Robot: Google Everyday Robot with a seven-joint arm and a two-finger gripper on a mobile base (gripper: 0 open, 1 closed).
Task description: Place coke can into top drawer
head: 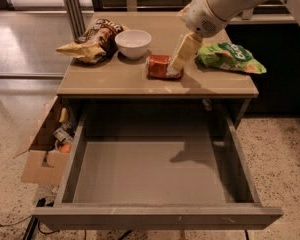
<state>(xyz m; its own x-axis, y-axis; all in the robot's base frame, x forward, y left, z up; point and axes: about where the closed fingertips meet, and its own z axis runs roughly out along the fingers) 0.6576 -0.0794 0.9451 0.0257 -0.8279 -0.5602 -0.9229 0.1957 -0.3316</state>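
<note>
The coke can [159,66] lies on its side on the table top [110,80], near the middle and close to the front edge. My gripper [182,54] hangs from the white arm at the upper right. It points down and left, with its tip just at the can's right end. I cannot tell whether it touches the can. The top drawer [157,217] is pulled fully open below the table, and its flat grey bottom holds nothing.
A white bowl [133,43] and a brown snack bag [92,40] sit at the table's back left. A green snack bag [230,58] lies at the right. An open cardboard box [42,156] with clutter stands on the floor left of the drawer.
</note>
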